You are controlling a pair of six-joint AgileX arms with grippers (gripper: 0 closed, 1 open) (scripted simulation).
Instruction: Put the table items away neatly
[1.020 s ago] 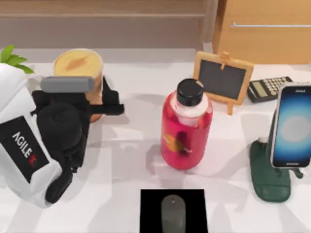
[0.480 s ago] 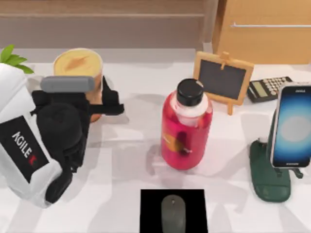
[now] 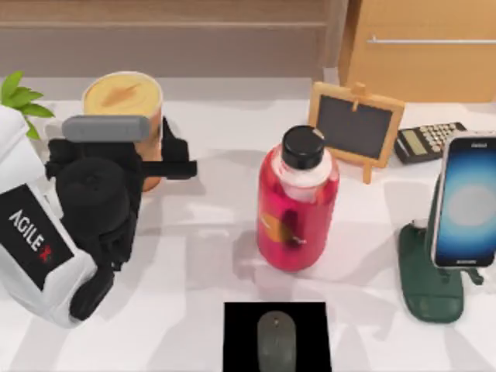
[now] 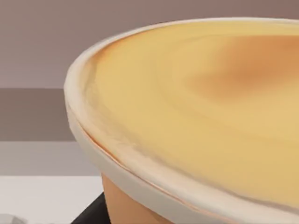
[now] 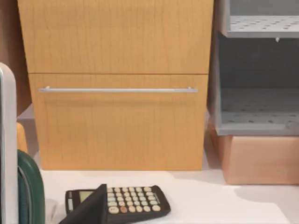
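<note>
The tall orange cup (image 3: 122, 97) with its yellowish top stands at the table's (image 3: 201, 248) back left, and its rim looms close in the left wrist view (image 4: 196, 107). My left gripper (image 3: 147, 163) is shut on the cup's body, with one black finger (image 3: 177, 167) showing on the cup's right. Near the front edge the grey mouse (image 3: 276, 339) lies on a black pad (image 3: 240, 325). At the right, the smartphone (image 3: 467, 203) leans upright in a dark green stand (image 3: 426, 287). My right arm is parked beyond the table's right side.
A red bottle (image 3: 297, 205) with a black cap stands mid-table. Behind it are a small chalkboard easel (image 3: 356, 126) and a calculator (image 3: 428, 141) (image 5: 117, 200). A green plant (image 3: 19, 97) sits at the far left. A wooden drawer cabinet (image 5: 117, 88) backs the right side.
My left gripper and the cup have shifted slightly towards the back left, the cup looking a little raised. Mouse, phone and bottle have not moved.
</note>
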